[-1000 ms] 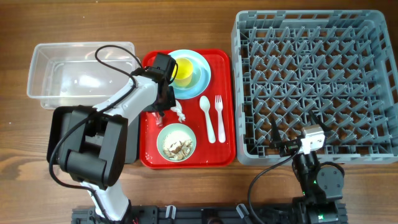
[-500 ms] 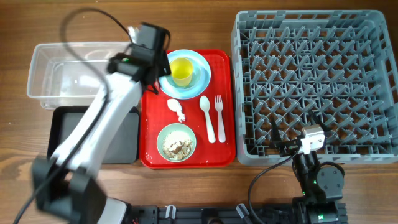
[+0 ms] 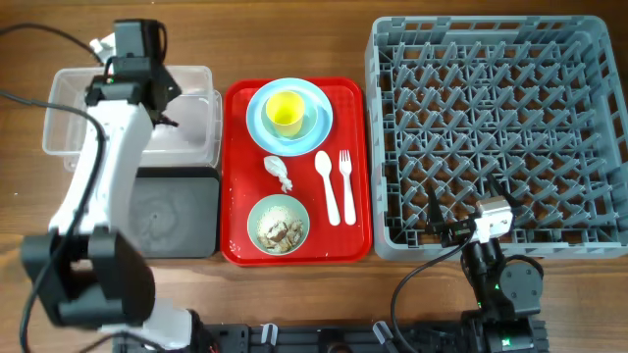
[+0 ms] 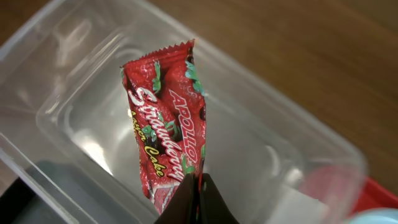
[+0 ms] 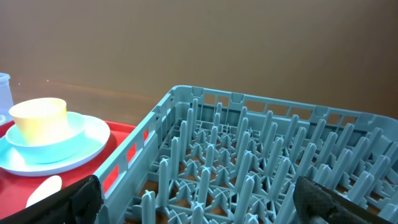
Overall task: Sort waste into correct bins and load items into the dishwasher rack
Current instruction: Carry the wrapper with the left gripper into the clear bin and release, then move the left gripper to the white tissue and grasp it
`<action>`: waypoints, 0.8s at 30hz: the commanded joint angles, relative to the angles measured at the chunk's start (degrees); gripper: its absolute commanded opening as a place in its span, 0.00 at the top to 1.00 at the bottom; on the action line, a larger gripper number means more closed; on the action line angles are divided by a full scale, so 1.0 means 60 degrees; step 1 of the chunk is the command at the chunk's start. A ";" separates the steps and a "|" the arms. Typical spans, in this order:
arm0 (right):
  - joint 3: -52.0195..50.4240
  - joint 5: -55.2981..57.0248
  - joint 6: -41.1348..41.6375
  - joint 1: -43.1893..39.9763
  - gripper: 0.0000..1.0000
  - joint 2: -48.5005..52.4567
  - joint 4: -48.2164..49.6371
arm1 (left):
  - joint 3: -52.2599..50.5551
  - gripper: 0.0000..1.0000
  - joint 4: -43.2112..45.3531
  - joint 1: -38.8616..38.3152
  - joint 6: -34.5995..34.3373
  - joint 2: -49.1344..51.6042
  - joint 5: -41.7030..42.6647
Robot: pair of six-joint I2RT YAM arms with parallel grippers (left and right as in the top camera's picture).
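Observation:
My left gripper (image 4: 199, 186) is shut on the lower edge of the red crinkled wrapper (image 4: 168, 124), which hangs above the inside of the clear plastic tub (image 4: 74, 81). In the overhead view the left gripper (image 3: 162, 110) is over the tub (image 3: 69, 108). On the red tray (image 3: 240, 176) lie the crumpled white tissue (image 3: 278, 173), a white spoon (image 3: 328, 184), a fork (image 3: 346, 181), a pale green bowl (image 3: 279, 224) with rice and food bits, and a yellow cup (image 3: 286, 111) in a small blue bowl on the light-blue plate (image 3: 316, 96). My right gripper (image 3: 469, 204) stands open at the grey rack's (image 3: 496, 118) near edge.
The shallow black tray (image 3: 186, 211) sits in front of the clear tub, left of the red tray. The rack's pegs (image 5: 249, 155) fill the right wrist view, with the cup (image 5: 38, 115) and plate (image 5: 93, 146) at its left.
My left arm has lifted off the red tray and swung left over the clear tub with the red wrapper in its jaws. The right arm has not moved.

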 commanded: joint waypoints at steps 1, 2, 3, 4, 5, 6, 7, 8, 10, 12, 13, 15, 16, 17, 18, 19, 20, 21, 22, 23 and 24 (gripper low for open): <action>-0.0011 0.0117 -0.0022 0.0040 0.00 0.0029 0.0026 | -0.0076 0.94 0.0208 0.0532 -0.0251 0.1035 0.0262; -0.0011 0.0117 -0.0018 0.0040 0.00 0.0029 0.0026 | -0.0076 0.89 0.0321 0.0641 -0.0248 0.1275 0.0262; -0.0011 0.0117 -0.0018 0.0040 0.00 0.0029 0.0026 | -0.0076 0.61 0.0430 0.0710 -0.0244 0.1406 0.0259; -0.0011 0.0117 -0.0018 0.0040 0.00 0.0029 0.0026 | -0.0076 0.14 0.0561 0.0780 -0.0244 0.1439 0.0259; -0.0011 0.0117 -0.0018 0.0040 0.00 0.0029 0.0026 | -0.0029 0.00 0.0605 0.0812 -0.0208 0.1304 0.0259; -0.0011 0.0117 -0.0015 0.0040 0.00 0.0029 0.0026 | -0.0004 0.00 0.0601 0.0812 -0.0211 0.1177 0.0262; -0.0011 0.0117 -0.0018 0.0040 0.00 0.0029 0.0026 | 0.0018 0.00 0.0586 0.0809 -0.0211 0.0980 0.0313; -0.0011 0.0117 -0.0015 0.0040 0.01 0.0029 0.0026 | 0.0022 0.00 0.0583 0.0801 -0.0211 0.0754 0.0495; -0.0011 0.0117 -0.0018 0.0040 0.00 0.0029 0.0026 | 0.0022 0.00 0.0382 0.0761 -0.0215 -0.0073 0.1479; -0.0011 0.0117 -0.0018 0.0040 0.00 0.0029 0.0026 | 0.0022 0.00 -0.0175 0.0663 -0.0219 -0.1147 0.3293; -0.0011 0.0117 -0.0018 0.0040 0.00 0.0029 0.0026 | 0.0022 0.00 -0.0452 0.0634 -0.0215 -0.1559 0.4364; -0.0011 0.0117 -0.0015 0.0040 0.00 0.0029 0.0026 | 0.0022 0.00 -0.0965 0.0597 -0.0211 -0.2266 0.6481; -0.0011 0.0117 -0.0022 0.0040 0.00 0.0029 0.0026 | 0.0022 0.00 -0.1180 0.0586 -0.0200 -0.2499 0.7125; -0.0011 0.0117 -0.0022 0.0040 0.00 0.0029 0.0026 | 0.0022 0.01 -0.1566 0.0543 -0.0178 -0.2736 0.7464; -0.0011 0.0117 -0.0018 0.0040 0.01 0.0029 0.0026 | 0.0022 0.21 -0.2062 0.0437 -0.0178 -0.2911 0.7468; -0.0011 0.0117 -0.0018 0.0040 0.00 0.0029 0.0026 | 0.0022 0.47 -0.2422 0.0335 -0.0178 -0.2951 0.7399; -0.0011 0.0117 -0.0018 0.0040 0.00 0.0029 0.0026 | 0.0015 0.59 -0.2801 0.0211 -0.0178 -0.2947 0.7322; -0.0011 0.0117 -0.0018 0.0040 0.00 0.0029 0.0026 | -0.0080 0.93 -0.3264 -0.0029 -0.0182 -0.2881 0.7063; -0.0011 0.0117 -0.0015 0.0040 0.00 0.0029 0.0026 | -0.0164 0.96 -0.3472 -0.0186 -0.0182 -0.2841 0.6878; -0.0011 0.0117 -0.0018 0.0040 0.00 0.0029 0.0026 | -0.0310 0.96 -0.3694 -0.0423 -0.0182 -0.2794 0.6630; -0.0011 0.0117 -0.0018 0.0040 0.00 0.0029 0.0026 | -0.0546 0.96 -0.3712 -0.0685 -0.0189 -0.2743 0.6400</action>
